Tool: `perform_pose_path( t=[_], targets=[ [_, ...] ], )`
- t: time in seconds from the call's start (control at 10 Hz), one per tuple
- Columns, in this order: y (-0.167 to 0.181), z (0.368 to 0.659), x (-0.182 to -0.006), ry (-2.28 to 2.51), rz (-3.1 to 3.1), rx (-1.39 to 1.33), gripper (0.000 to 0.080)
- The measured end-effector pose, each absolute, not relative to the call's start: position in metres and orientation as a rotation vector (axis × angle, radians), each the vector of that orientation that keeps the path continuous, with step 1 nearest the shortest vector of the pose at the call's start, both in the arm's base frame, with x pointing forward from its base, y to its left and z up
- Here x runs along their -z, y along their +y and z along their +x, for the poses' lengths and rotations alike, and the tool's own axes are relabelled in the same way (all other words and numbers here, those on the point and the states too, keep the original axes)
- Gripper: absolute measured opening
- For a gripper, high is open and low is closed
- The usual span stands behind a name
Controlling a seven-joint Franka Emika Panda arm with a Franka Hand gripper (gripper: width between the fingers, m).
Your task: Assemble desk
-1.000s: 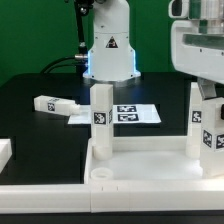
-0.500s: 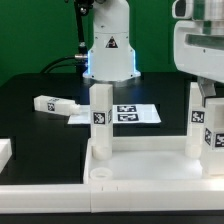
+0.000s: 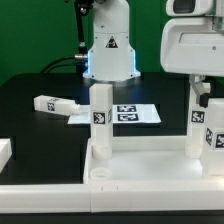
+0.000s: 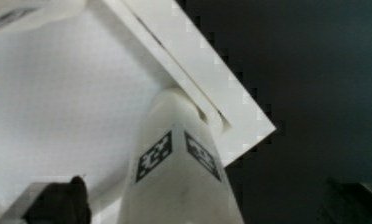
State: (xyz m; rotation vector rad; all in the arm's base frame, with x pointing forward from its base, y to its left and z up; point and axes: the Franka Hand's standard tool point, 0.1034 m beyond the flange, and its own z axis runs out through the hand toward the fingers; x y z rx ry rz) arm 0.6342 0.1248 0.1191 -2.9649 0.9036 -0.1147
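The desk's white tabletop [image 3: 150,166] lies rim-up at the front of the exterior view. Three tagged white legs stand upright in its corner sockets, one on the left [image 3: 100,122] and two on the right [image 3: 200,130]. My gripper [image 3: 203,95] hangs just over the top of one of the right legs. In the wrist view that leg [image 4: 176,160] rises from the tabletop's corner [image 4: 94,90] between my dark fingers [image 4: 58,202]. The gripper [image 4: 204,206] is open, with a gap between each finger and the leg.
A loose tagged leg [image 3: 52,103] lies on the black table at the exterior view's left. Another white part [image 3: 4,152] sits at the far left edge. The marker board [image 3: 132,113] lies behind the tabletop, in front of the robot's base [image 3: 108,50].
The gripper has opened, let go of one of the right legs and moved a little sideways. The leg stays upright in its socket.
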Motion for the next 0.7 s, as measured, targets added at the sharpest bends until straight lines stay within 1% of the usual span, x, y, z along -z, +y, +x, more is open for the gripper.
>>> perform_pose_path(
  t=[0.1, 0.2, 0.3, 0.4, 0.5, 0.6, 0.7],
  targets=[
    [0.124, 0.6346, -0.1192, 0.672, -3.043, 0.126, 0.0647],
    [0.1244, 0.6352, -0.1179, 0.317, -3.113, 0.135, 0.0649],
    [0.1185, 0.6372, -0.1172, 0.11, -3.135, 0.139, 0.0649],
    [0.1184, 0.6388, -0.1196, 0.077, -3.139, 0.153, 0.0649],
    [0.1182, 0.6384, -0.1186, 0.105, -3.138, 0.15, 0.0609],
    [0.1179, 0.6384, -0.1184, 0.131, -3.136, 0.15, 0.0609],
    [0.1182, 0.6383, -0.1183, 0.221, -3.127, 0.149, 0.0472]
  ],
)
